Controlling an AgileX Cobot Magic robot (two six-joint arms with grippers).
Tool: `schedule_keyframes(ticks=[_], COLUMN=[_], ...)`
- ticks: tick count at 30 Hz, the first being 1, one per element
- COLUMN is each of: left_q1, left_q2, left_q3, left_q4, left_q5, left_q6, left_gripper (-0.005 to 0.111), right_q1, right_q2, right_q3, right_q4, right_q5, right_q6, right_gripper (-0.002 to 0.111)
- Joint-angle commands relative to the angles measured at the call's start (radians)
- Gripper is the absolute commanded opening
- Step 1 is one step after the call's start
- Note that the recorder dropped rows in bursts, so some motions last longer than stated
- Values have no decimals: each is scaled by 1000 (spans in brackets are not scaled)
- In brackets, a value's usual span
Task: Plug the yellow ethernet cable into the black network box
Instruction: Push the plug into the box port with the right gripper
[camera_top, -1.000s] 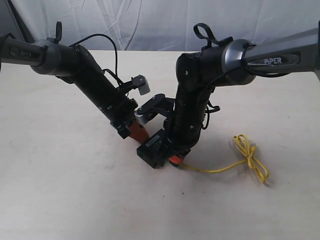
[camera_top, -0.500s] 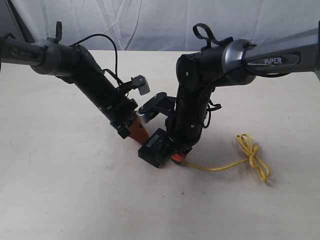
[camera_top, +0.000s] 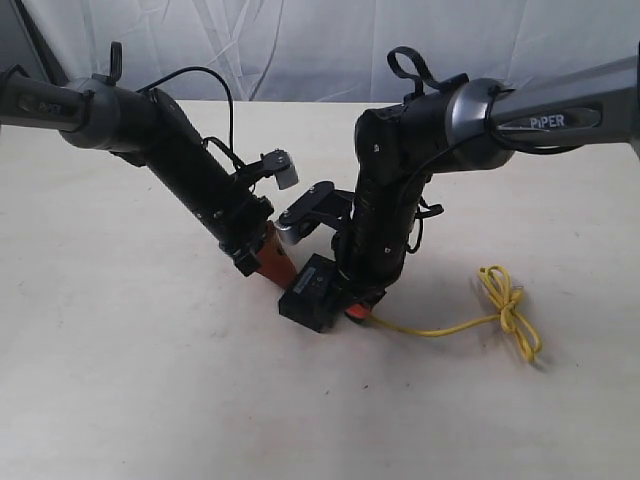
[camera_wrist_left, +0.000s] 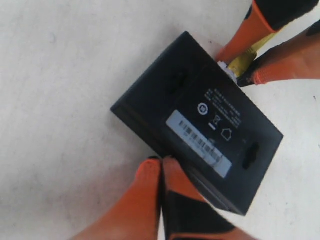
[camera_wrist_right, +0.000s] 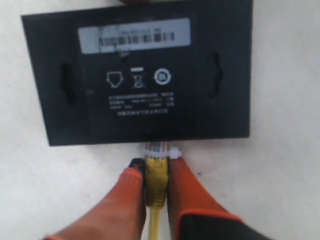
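Observation:
The black network box (camera_top: 308, 296) lies flat on the table, label face up, between my two grippers. My right gripper (camera_wrist_right: 156, 167) is shut on the yellow ethernet cable (camera_wrist_right: 156, 184) at its boot. The clear plug (camera_wrist_right: 162, 149) touches the box's (camera_wrist_right: 135, 75) near edge, and how far it is inside cannot be made out. My left gripper (camera_wrist_left: 161, 163) is shut with nothing between its fingers, its tips pressed against the opposite side of the box (camera_wrist_left: 200, 120). The cable (camera_top: 440, 328) trails right to a knotted bundle (camera_top: 510, 305).
Both arms cross low over the middle of the pale table (camera_top: 120, 380). A white cloth backdrop (camera_top: 300, 50) hangs behind the table's far edge. The cable's loose end (camera_top: 530, 352) lies at the right.
The box and my right gripper have shifted slightly toward the back of the table. The knotted bundle has slid a little to the right. Both grips are unchanged.

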Motion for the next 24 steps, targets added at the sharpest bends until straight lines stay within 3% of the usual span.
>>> schedule_keyframes(ticks=[1, 24], left_q1=[-11, -11], left_q2=[18, 18], left_q3=[1, 1], left_q4=[5, -19], left_q5=[-1, 8], left_q6=[-3, -3], left_gripper=[0, 0], right_q1=[-2, 0], right_q2=[-16, -10], right_q3=[-7, -7], right_q4=[33, 26], right_q5=[-50, -86], right_q6=[-22, -69], right_gripper=[-1, -1])
